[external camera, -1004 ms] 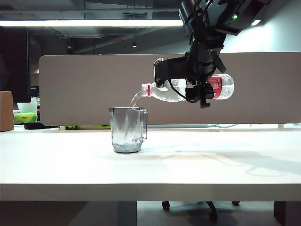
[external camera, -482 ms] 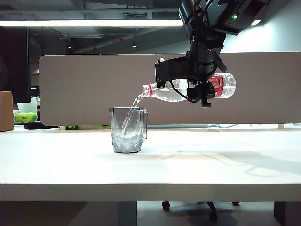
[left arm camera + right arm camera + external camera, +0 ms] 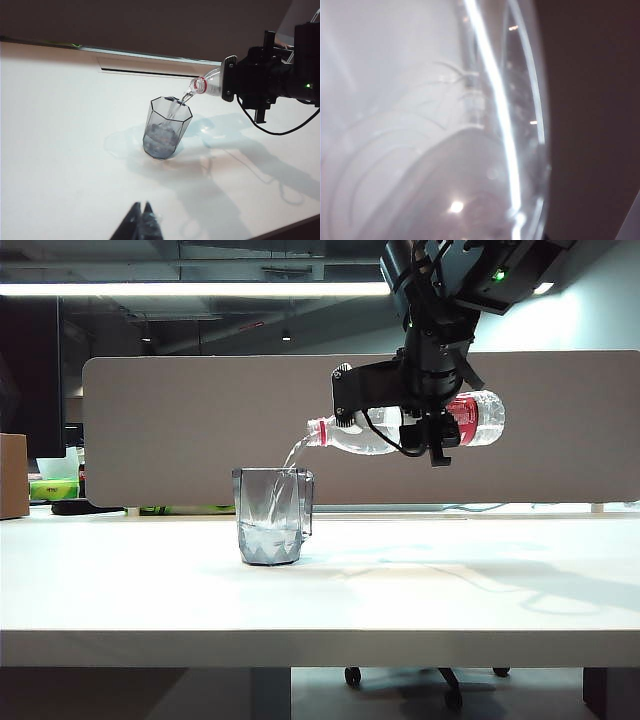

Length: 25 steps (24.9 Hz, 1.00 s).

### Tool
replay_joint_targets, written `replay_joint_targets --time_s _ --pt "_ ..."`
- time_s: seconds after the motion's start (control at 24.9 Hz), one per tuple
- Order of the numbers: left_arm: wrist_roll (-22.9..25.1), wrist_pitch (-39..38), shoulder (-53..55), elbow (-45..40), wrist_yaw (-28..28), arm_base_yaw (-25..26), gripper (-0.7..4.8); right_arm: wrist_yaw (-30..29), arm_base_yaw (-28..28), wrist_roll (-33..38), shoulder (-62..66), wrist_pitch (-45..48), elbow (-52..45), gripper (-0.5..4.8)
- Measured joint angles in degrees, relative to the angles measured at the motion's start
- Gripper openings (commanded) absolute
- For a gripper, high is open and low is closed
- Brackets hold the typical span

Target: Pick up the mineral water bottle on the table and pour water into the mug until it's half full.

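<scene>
The mineral water bottle (image 3: 375, 432) lies almost level in the air, its red-ringed neck (image 3: 201, 85) tipped a little down over the mug (image 3: 270, 528). My right gripper (image 3: 428, 428) is shut on the bottle's middle, beside the red label (image 3: 458, 420). A thin stream of water (image 3: 293, 453) falls from the mouth into the smoky faceted mug (image 3: 165, 131), which stands upright on the white table (image 3: 450, 590) and holds water in its lower part. The bottle's clear wall (image 3: 445, 150) fills the right wrist view, hiding the fingers. My left gripper (image 3: 141, 207) hangs shut and empty over the table, near of the mug.
A grey partition panel (image 3: 200, 430) runs along the table's far edge. A cardboard box (image 3: 12, 475) and green items (image 3: 50, 488) sit at the far left. A black cable (image 3: 280, 131) hangs below the right gripper. A long slot (image 3: 150, 70) crosses the table's back.
The stream has kept running and the water in the mug stands higher. The bottle's base end has lifted very slightly. The left gripper has not moved.
</scene>
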Motion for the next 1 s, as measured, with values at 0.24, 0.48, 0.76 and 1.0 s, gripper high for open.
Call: replay_joint_targets --time_s 0.24,0.48,0.76,1.0 --pt "0.0 0.0 0.0 0.0 0.0 0.0 -0.05 0.0 0.0 -0.24 0.0 0.02 0.0 2.65" --pt "0.0 0.0 0.0 0.0 0.0 0.0 -0.05 0.04 0.07 -0.66 0.0 0.13 0.0 2.65" --pt "0.0 0.0 -0.02 0.0 0.0 0.0 -0.05 0.31 1.05 -1.68 0.0 0.9 0.0 2.65" --pt "0.0 0.0 -0.02 0.0 0.0 0.0 -0.05 0.28 1.49 -1.73 0.0 2.08 0.11 2.65"
